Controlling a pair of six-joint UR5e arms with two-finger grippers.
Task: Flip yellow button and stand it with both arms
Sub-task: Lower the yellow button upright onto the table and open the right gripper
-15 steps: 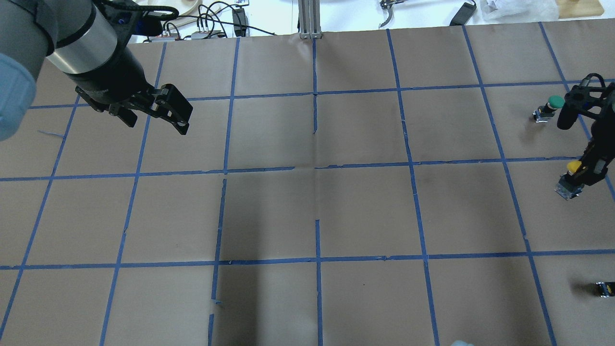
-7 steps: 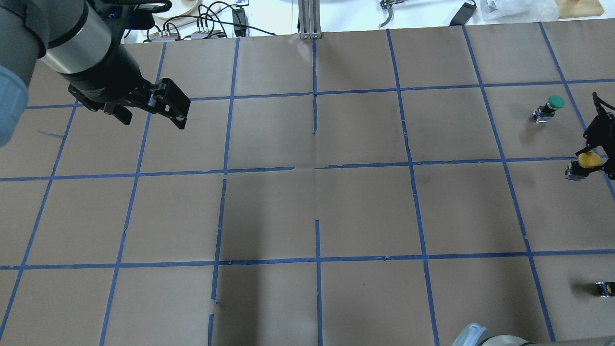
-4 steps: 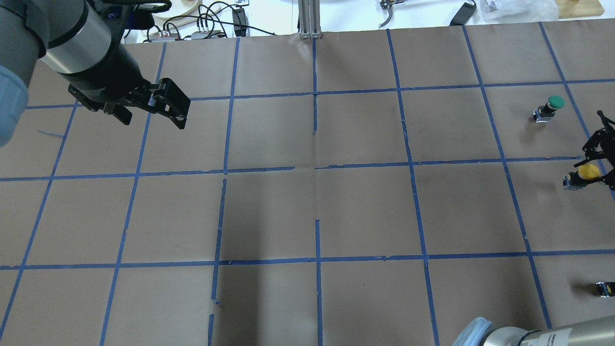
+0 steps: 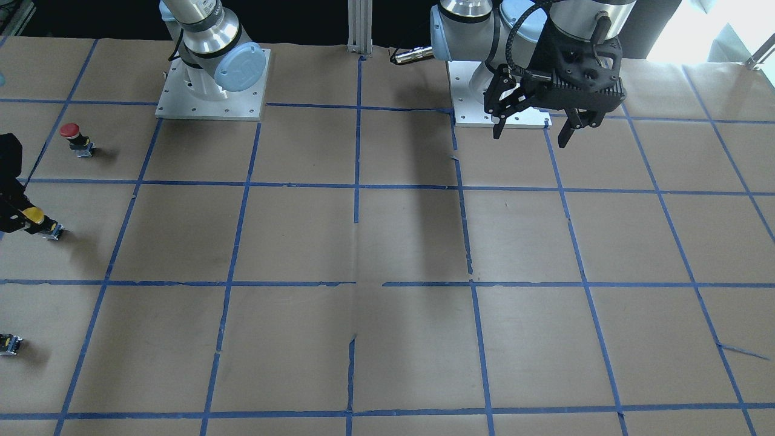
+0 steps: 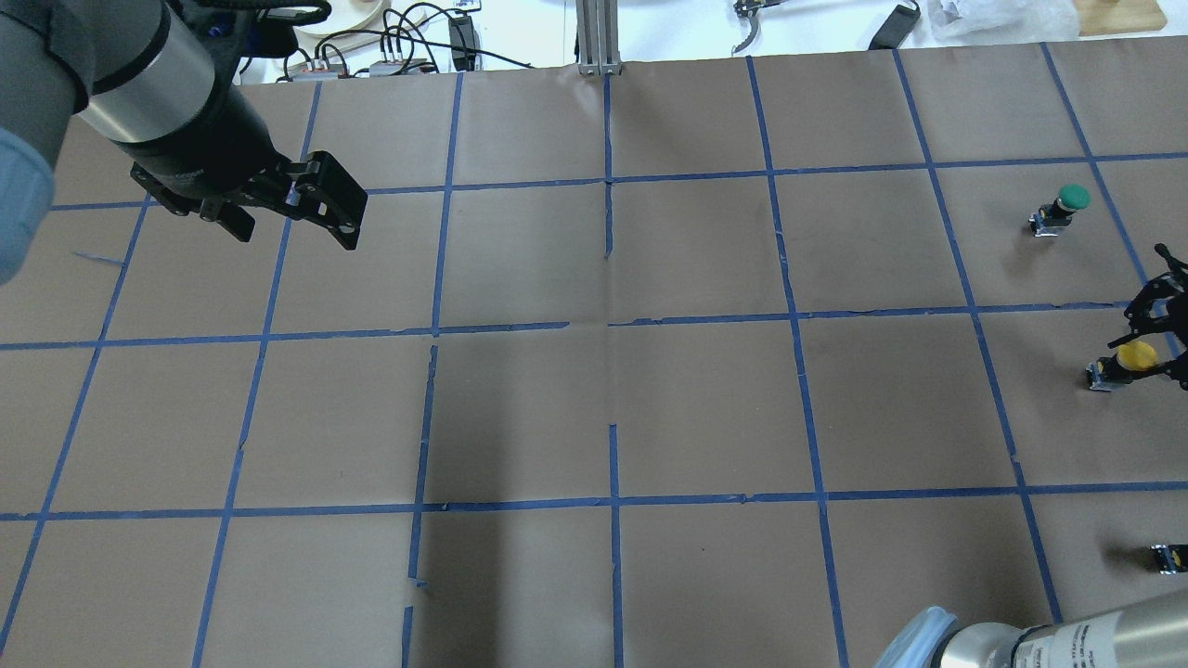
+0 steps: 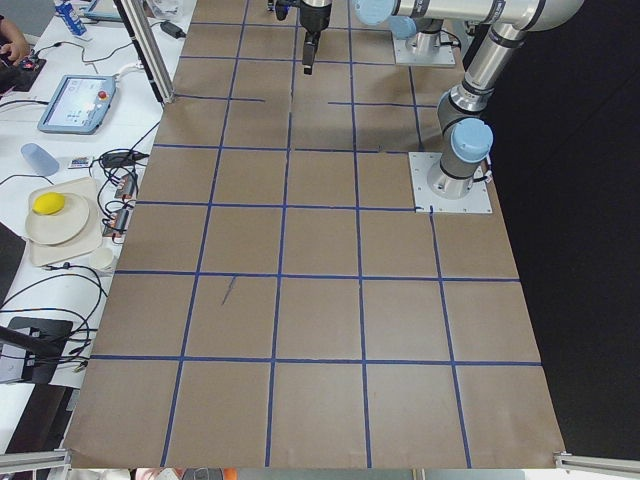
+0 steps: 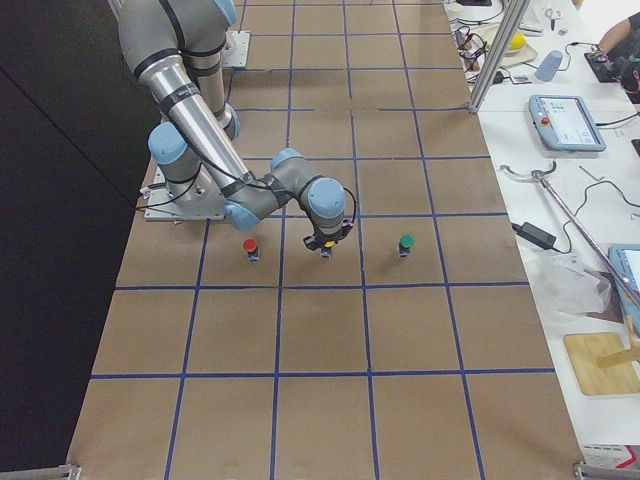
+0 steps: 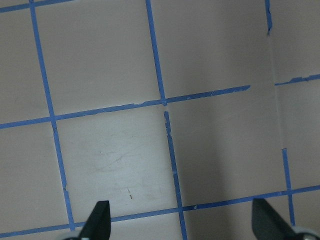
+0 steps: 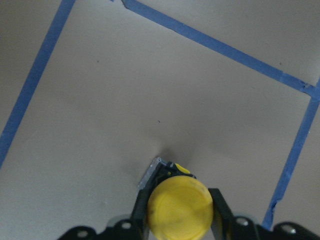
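Note:
The yellow button point(image 9: 180, 209) stands upright, yellow cap up and black-and-grey block down, on the right part of the table. Its base is at the paper or just above it. My right gripper point(image 9: 180, 216) is shut on it, with one finger point(image 9: 141, 212) on each side below the cap. The gripper is mostly cut off by the frame edge in the overhead view point(image 5: 1155, 348) and in the front view point(image 4: 12, 212). My left gripper point(image 5: 295, 227) hangs open and empty above the far left of the table. It also shows in the front view point(image 4: 531, 136) and in its own wrist view point(image 8: 182, 220).
A green-capped button point(image 5: 1067, 202) stands one square beyond the yellow one. A red-capped button point(image 4: 72, 134) stands one square nearer my base. Brown paper with a blue tape grid point(image 5: 613, 325) covers the table. Cables and tools lie past the far edge.
My right gripper carried the yellow button toward my base and lower, turning it from tilted to upright. My left gripper shifted slightly left early on, then stayed still.

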